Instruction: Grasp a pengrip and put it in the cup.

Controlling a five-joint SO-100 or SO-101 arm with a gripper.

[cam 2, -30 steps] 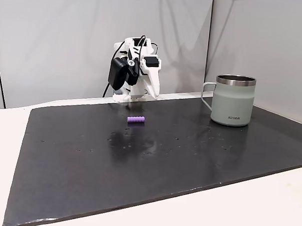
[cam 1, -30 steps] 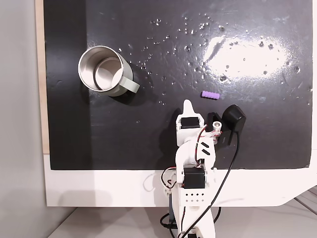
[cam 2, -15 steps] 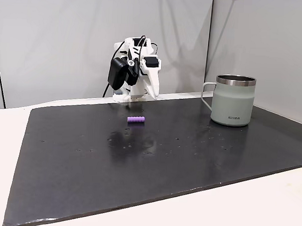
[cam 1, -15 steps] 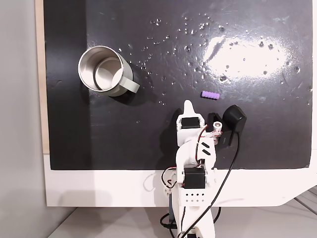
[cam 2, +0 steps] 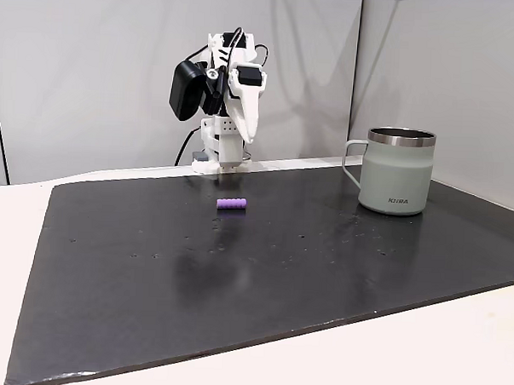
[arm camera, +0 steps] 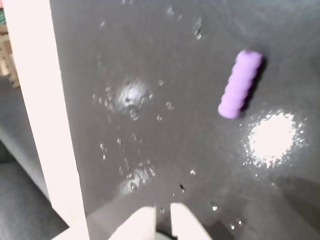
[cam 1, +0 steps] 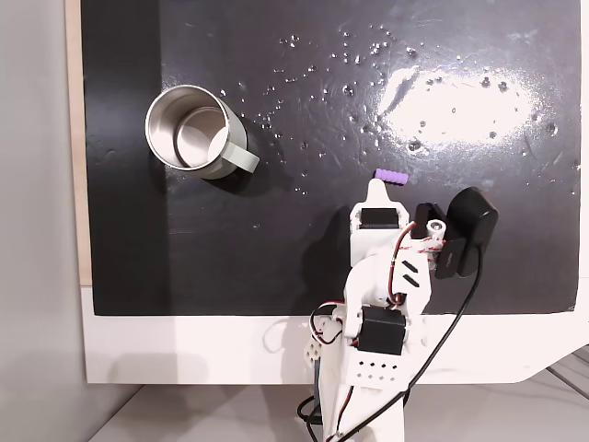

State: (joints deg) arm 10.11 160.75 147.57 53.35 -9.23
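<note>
The arm's gripper (arm camera: 161, 212) hangs above the dark surface (cam 1: 304, 120) with its two white fingers (arm camera: 140, 222) nearly together, only a thin slit between the tips in the wrist view, and nothing held. The pengrip (arm camera: 240, 84) lies flat on the surface, ahead of the fingertips and off to their right in the wrist view; in a fixed view from above the pengrip (cam 1: 390, 176) sits just beyond the pointed white tip of the gripper (cam 1: 375, 187), almost touching it in the picture, though the side-on fixed view shows the gripper (cam 2: 242, 134) raised well clear of the pengrip (cam 2: 233, 203). That height suggests the arm is lining up for a descent, not yet reaching.

The cup (cam 1: 195, 132) stands upright and open-mouthed well off to the fingers' left in the fixed view from above, handle turned toward the arm's side, so a drop from above looks straightforward once the pengrip is held.

The fingers would likely need to spread before coming down. The wrist view is soft and cuts the fingers off at the bottom edge. The fingertips are hard to tell apart in both fixed views.
</note>
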